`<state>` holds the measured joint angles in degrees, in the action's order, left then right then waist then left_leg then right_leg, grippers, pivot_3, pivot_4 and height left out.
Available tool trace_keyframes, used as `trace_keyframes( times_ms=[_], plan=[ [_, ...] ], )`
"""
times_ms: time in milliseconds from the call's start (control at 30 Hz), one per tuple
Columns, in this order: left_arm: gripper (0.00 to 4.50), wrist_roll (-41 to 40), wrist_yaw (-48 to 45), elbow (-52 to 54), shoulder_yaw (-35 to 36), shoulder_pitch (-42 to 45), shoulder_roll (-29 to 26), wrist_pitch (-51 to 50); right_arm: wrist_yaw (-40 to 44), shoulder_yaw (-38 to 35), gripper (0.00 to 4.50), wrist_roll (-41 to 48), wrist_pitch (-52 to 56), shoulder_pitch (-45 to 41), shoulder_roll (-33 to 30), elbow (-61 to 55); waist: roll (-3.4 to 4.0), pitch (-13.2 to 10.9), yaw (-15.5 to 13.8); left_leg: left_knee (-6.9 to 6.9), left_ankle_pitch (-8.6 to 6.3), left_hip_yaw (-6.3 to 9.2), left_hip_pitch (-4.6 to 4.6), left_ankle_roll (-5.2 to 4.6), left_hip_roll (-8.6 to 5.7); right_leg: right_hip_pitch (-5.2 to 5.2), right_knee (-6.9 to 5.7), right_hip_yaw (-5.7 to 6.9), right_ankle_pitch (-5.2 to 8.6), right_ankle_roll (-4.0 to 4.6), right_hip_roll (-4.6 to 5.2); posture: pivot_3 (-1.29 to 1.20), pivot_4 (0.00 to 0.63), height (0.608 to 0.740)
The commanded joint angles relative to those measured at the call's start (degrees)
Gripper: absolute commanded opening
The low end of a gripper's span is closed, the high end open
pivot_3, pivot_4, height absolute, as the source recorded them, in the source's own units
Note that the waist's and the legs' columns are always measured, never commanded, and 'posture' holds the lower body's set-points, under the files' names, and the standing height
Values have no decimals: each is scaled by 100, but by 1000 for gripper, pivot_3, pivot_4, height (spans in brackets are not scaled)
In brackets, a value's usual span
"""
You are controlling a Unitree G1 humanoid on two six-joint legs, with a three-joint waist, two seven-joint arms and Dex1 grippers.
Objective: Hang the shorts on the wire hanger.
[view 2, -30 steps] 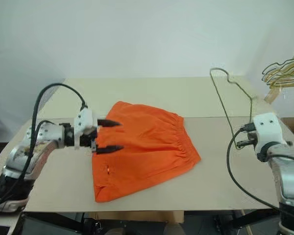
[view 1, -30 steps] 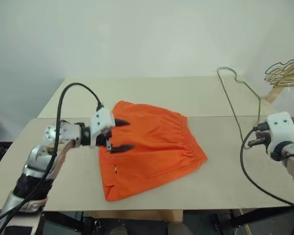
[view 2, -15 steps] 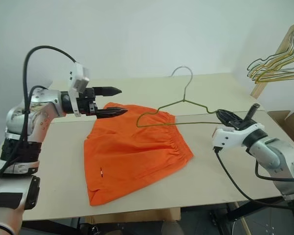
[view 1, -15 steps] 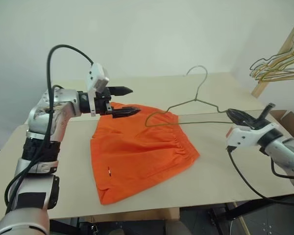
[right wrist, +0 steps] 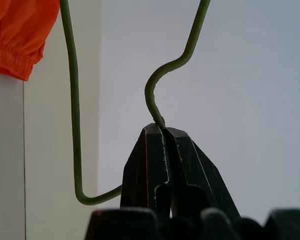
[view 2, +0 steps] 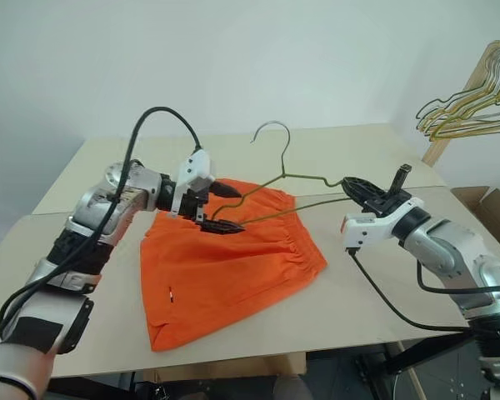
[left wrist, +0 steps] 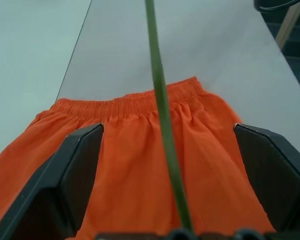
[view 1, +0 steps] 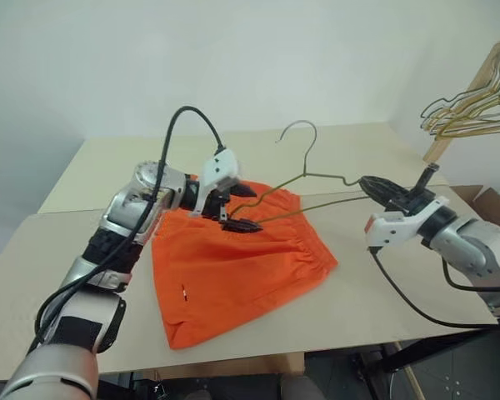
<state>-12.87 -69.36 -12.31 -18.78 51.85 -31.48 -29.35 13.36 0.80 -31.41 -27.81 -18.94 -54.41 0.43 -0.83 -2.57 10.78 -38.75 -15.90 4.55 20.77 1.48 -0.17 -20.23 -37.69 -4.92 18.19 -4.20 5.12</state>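
- Here the right gripper point(view 2: 356, 187) has its fingers pinched on one corner of the wire hanger point(view 2: 285, 177), above the worktop point(view 2: 375, 283).
- The left gripper point(view 2: 223, 208) has its fingers wide around the hanger's far end.
- The shorts point(view 2: 225, 267) lie flat below.

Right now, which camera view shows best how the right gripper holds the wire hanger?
The right wrist view: the right gripper is shut on the wire hanger at a bent corner. Both eye views show the whole hanger above the shorts. The left wrist view shows one wire between the open left gripper's fingers.
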Motion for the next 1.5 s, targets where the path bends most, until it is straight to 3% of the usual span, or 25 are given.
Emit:
trace_keyframes(
  times_ms=[33, 133, 167, 200, 267, 500, 567, 667, 700, 767, 933, 1033, 1100, 1167, 1267, 1400, 1500],
  plan=[
    [4316, 235, 0, -45, -102, 193, 16, -60, -58, -273, 5, 29, 80, -179, -4, -262, 0, 0, 36, 0, 0, 0, 0, 0, 1, 0, 0, 0, 0, 0, 0, -200, 0, 740],
    [3605, 344, -40, -64, -157, 173, 37, -93, -28, -310, 0, 46, 141, -195, 6, -334, 0, 0, 65, 0, 0, 1, 1, 0, 0, 0, 1, 0, 0, 0, 0, -204, 0, 740],
    [3556, 342, -51, -73, -143, 174, 47, -96, -26, -315, 0, 46, 152, -197, 7, -345, 0, 0, 86, -1, 0, 1, 1, 0, 0, 0, 0, 0, 0, 0, 0, -204, 0, 740],
    [3053, 348, -39, -106, -127, 190, 67, -93, -21, -317, 0, 36, 167, -204, 2, -353, 0, 0, 103, -1, 0, 1, 1, 0, -1, 0, 0, 0, 0, 0, 1, -206, 0, 740],
    [2760, 366, -49, -155, -91, 213, 97, -74, -22, -317, 0, 23, 194, -212, -2, -359, 0, 0, 122, -1, 0, 1, 0, 0, 0, 0, -1, 0, 0, 0, 1, -206, 0, 740],
    [457, 354, -110, -190, 4, 263, 99, -83, -62, -333, 0, -38, 300, -201, 2, -391, 0, 0, 172, -2, 0, 2, -1, 0, -1, 0, -4, -1, 0, 0, 1, -206, 0, 740],
    [49, 359, -90, -216, 34, 275, 97, -115, -67, -342, 0, -51, 310, -197, 3, -392, 0, 0, 183, -2, 0, 2, -1, -1, -1, 0, -5, -1, 0, 0, 1, -206, 0, 740],
    [49, 433, 16, -281, 56, 317, 76, -175, -26, -388, 0, 3, 312, -139, -2, -433, 0, 0, 197, -3, 0, 2, 0, -1, -1, 0, -5, -1, 0, -1, 2, -204, 0, 740],
    [0, 445, 69, -297, 75, 332, 72, -212, 62, -414, 526, 116, 292, -85, -27, -460, 0, 0, 199, -4, 0, 2, 0, -1, -1, 0, -6, 0, 0, -1, 2, -198, 0, 740],
    [0, 478, 153, -373, 112, 368, 49, -229, 451, -458, 1008, 593, 220, 111, -124, -571, 0, 0, 197, -4, 0, 2, 0, -1, -1, 1, -6, -1, 0, -1, 2, -192, 0, 740],
    [0, 643, 215, -453, 94, 333, -82, -105, 1788, -642, 2776, 2180, 350, 656, -503, -947, -1, 1, 188, -6, -2, 4, 2, -3, -2, 4, -4, 1, -1, -2, 3, -174, 0, 740],
    [0, 836, 85, -352, -14, 181, -296, 266, 2785, -802, 3756, 3510, 1107, 865, -745, -1308, -1, 1, 186, -8, -2, 4, -2, -4, 0, 8, -4, 1, -1, -3, 0, -163, 0, 740],
    [0, 916, -145, -239, -65, 72, -502, 698, 3359, -876, 4467, 4675, 2536, 666, -929, -1667, -1, 1, 186, -7, -3, 4, -6, -5, 1, 13, -6, -2, -1, -3, 0, -153, 0, 740],
    [0, 989, -289, -171, -83, 1, -636, 1045, 3703, -852, 4467, 5426, 3749, 306, -1097, -1862, 0, 1, 179, -6, -3, 9, -11, -5, 2, 16, -9, -6, -1, -3, 1, -149, 0, 740],
    [0, 954, -502, 69, -64, -137, -764, 1240, 4549, -361, 4467, 5849, 4930, -500, -1409, -1704, 1, 2, 108, -7, -3, 20, -16, -5, 2, 18, -11, -5, -1, -3, 2, -143, 0, 740],
    [0, 823, -611, 417, 13, -300, -765, 1138, 5168, 482, 4467, 5773, 6069, -1647, -1238, -1238, 1, 2, 30, -8, -5, 23, -4, -9, 3, 7, -3, 4, -1, -3, 3, -139, 0, 740],
    [0, 796, -557, 524, 56, -345, -711, 1027, 5520, 1040, 4467, 5351, 6212, -2064, -1084, -976, 1, 2, -50, -12, -5, 24, 5, -9, 2, -2, -4, 4, -1, -3, 6, -130, 0, 740]
  ],
)
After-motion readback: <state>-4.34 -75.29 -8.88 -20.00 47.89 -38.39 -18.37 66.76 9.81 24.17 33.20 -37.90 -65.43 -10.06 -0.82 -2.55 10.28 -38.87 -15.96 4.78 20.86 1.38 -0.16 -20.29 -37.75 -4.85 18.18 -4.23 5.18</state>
